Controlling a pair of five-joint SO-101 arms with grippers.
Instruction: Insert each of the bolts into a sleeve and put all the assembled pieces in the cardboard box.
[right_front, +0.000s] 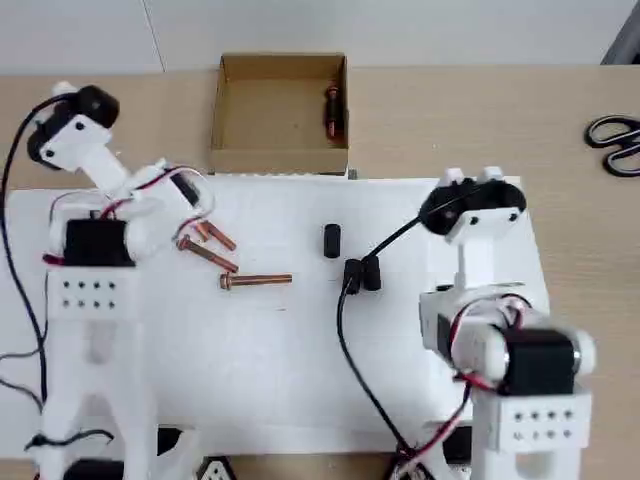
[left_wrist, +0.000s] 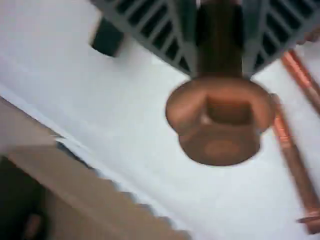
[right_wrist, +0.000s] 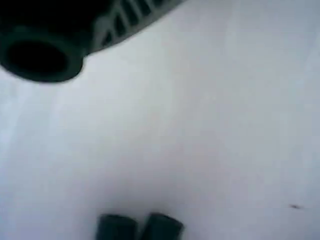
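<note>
Copper-coloured bolts (right_front: 256, 281) numbered three in the high view, close together left of the middle of the white sheet (right_front: 300, 380), beside the left gripper (right_front: 188, 212). Three black sleeves (right_front: 332, 240) lay near the sheet's middle, one alone and two side by side. One assembled piece (right_front: 333, 110), a bolt in a black sleeve, lay just inside the right wall of the cardboard box (right_front: 240, 110), which stood at the sheet's far edge. The right arm (right_front: 478, 245) rose near the sheet's right edge.

From the left wrist, the left gripper (left_wrist: 217, 45) was clamped on the held bolt (left_wrist: 217, 125), with ribbed fingers (left_wrist: 150, 30) against its shank and its flanged hexagonal head towards the camera. Two more bolts (left_wrist: 295, 160) and one sleeve (left_wrist: 106, 36) lay on the sheet.

From the right wrist, the right gripper (right_wrist: 75, 35) grasped the held sleeve (right_wrist: 40, 76), a short black tube with its bore facing the camera. Two more sleeves (right_wrist: 116, 227) lay side by side on the sheet.
</note>
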